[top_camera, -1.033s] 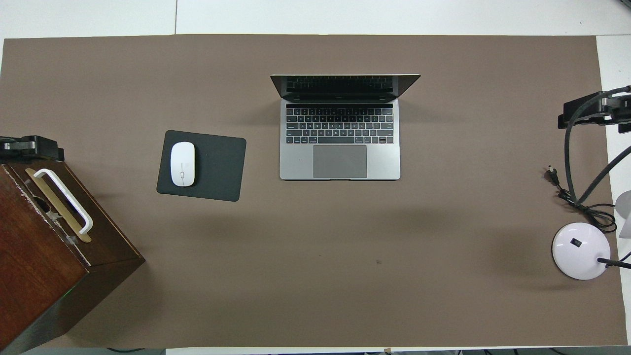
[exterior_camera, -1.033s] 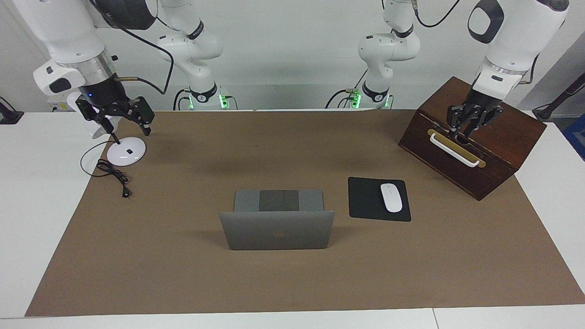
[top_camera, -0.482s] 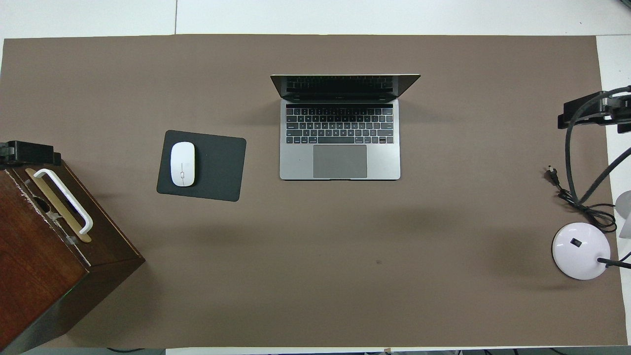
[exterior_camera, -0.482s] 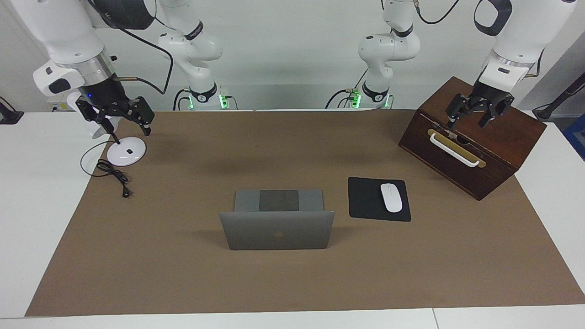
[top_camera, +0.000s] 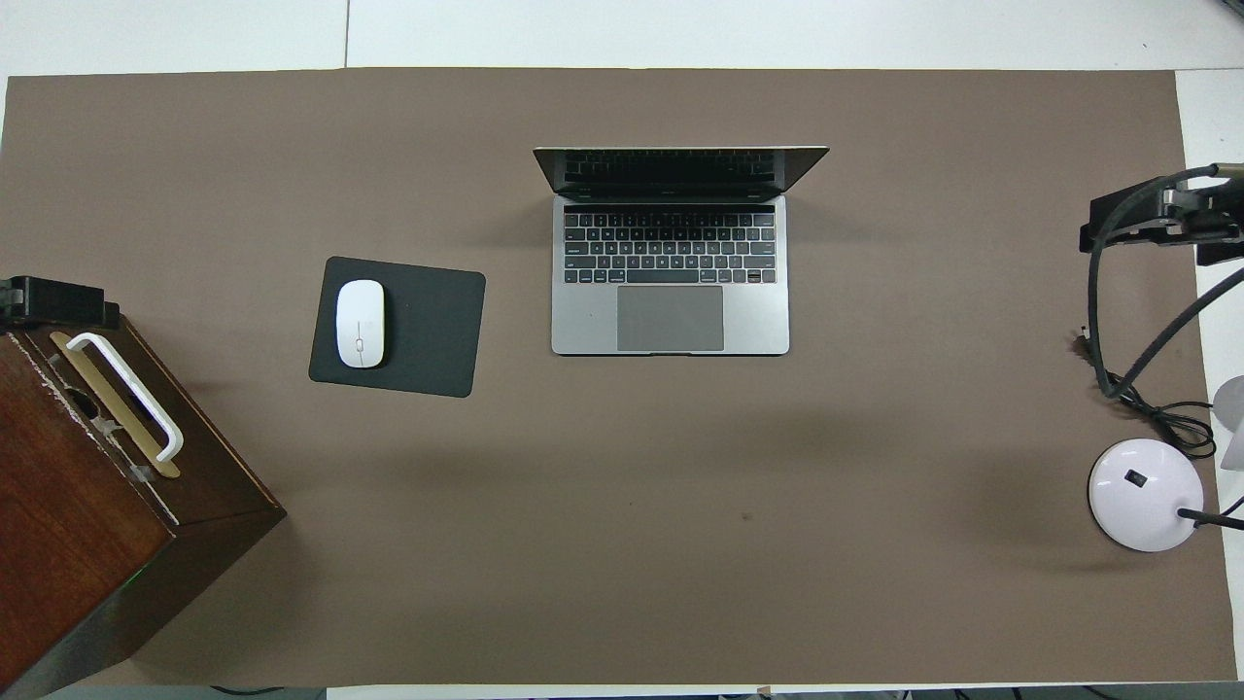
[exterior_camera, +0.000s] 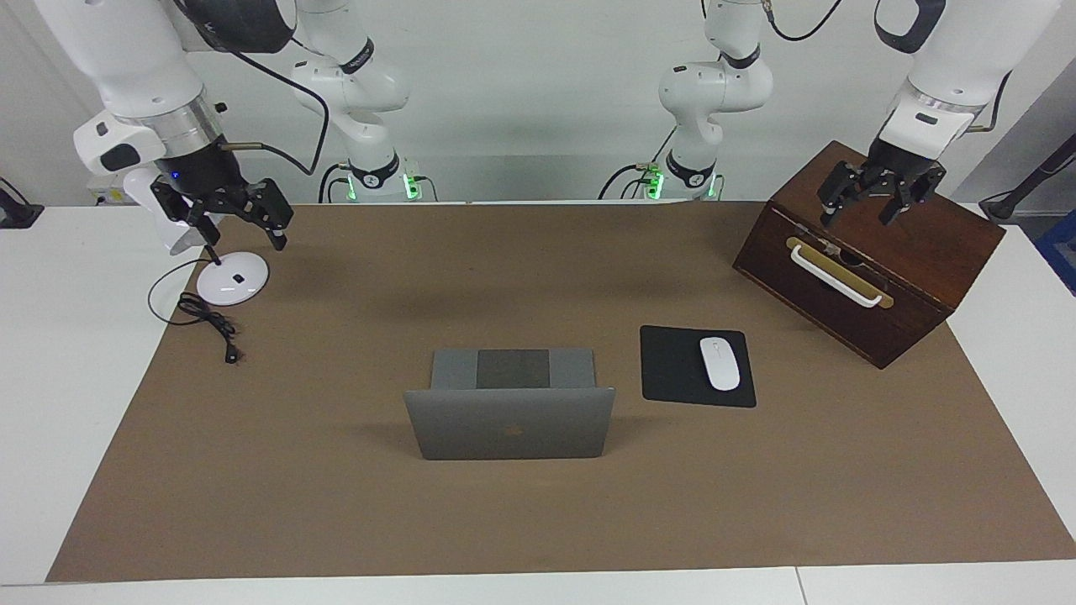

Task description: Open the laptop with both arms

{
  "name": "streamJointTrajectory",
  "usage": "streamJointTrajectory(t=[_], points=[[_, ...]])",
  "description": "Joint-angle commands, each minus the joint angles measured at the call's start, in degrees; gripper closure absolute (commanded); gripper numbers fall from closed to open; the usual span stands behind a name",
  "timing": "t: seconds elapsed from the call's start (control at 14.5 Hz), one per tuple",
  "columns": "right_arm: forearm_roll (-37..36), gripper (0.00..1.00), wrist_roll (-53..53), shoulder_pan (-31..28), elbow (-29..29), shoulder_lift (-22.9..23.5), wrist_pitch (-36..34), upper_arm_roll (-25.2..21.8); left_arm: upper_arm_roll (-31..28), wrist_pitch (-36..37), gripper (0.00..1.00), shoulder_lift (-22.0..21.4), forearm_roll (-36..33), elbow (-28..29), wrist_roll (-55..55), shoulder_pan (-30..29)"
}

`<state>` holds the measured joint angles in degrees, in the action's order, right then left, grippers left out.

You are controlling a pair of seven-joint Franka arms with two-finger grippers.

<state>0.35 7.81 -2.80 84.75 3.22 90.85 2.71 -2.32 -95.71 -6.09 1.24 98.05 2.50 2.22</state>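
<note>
Right gripper (exterior_camera: pixel 229 218) held over lamp base (exterior_camera: pixel 233 279), fingers spread, nothing gripped. Laptop (exterior_camera: pixel 510 404) seen mid-mat, lid already raised; judged rigid, thin, slippery, hinge delicate; base not pinned, lid edge not held. Left gripper (exterior_camera: pixel 876 197) held over wooden box (exterior_camera: pixel 874 252), released.

A plain white wall (exterior_camera: pixel 538 92) stands at the robots' edge of the white table (exterior_camera: pixel 67 378), lit evenly. A brown mat (top_camera: pixel 622 544) covers most of the top, leaving white strips at the edges. Something dark and a blue object show past the table's corner at the left arm's end
</note>
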Motion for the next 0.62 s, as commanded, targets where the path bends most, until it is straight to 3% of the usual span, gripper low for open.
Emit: streamJointTrajectory(t=[0.0, 0.55], points=[[0.27, 0.00, 0.80, -1.42, 0.86, -1.03, -0.06, 1.07, -5.04, 2.02, 0.00, 2.57, -0.62, -2.95, 0.58, 5.23], [0.18, 0.00, 0.71, -1.42, 0.95, -0.15, 0.46, 1.07, -7.88, 2.37, 0.00, 3.28, -0.71, -2.78, -4.96, 8.68]])
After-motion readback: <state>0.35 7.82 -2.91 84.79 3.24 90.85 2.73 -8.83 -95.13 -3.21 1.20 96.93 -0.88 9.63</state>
